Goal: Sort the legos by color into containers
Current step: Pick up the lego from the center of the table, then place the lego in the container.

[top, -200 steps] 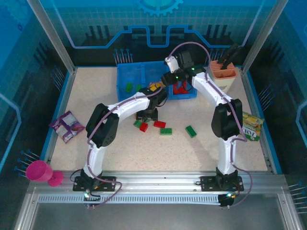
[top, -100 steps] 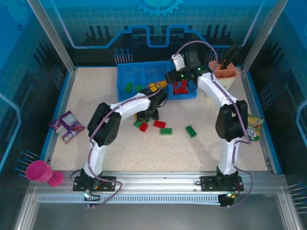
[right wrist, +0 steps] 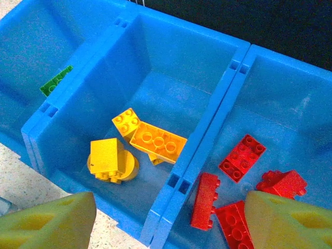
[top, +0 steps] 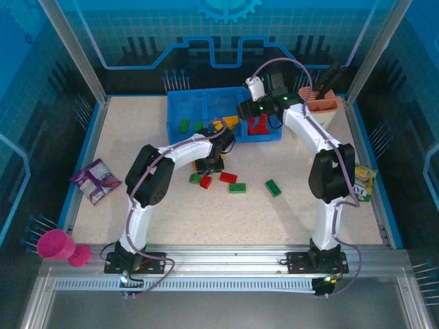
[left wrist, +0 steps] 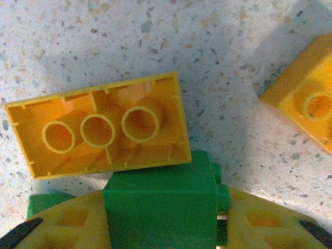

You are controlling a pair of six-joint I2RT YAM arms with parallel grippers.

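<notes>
On the bench [top: 137, 137], just in front of the tray [top: 175, 113]: my left gripper [left wrist: 166, 231] is closed on a green brick [left wrist: 161, 205], with a yellow pad [left wrist: 67, 228] tight against each side. The brick's near end runs off the bottom of the frame, and so do both pads. A sliver of green pokes out past the left pad; I can't tell whether it is the same brick or another. An upturned yellow brick [left wrist: 101, 129] lies hollow side up on the bench, its long edge touching the green brick's far end. A second yellow brick [left wrist: 306, 111] sits apart, cut off by the right edge. From above, my wrist hides the fingers and the held brick.

My right gripper [right wrist: 168, 228] hangs wide open over the tray, holding nothing, its pads cut off at the bottom corners. Below it:
- Middle compartment: yellow bricks [right wrist: 155, 140].
- Right compartment: red bricks [right wrist: 241, 158].
- Left compartment: two green pieces [right wrist: 56, 80], one half hidden by the wall.

A loose red brick [top: 228, 177] and a loose green brick [top: 273, 187] lie on the bench near my left gripper.
</notes>
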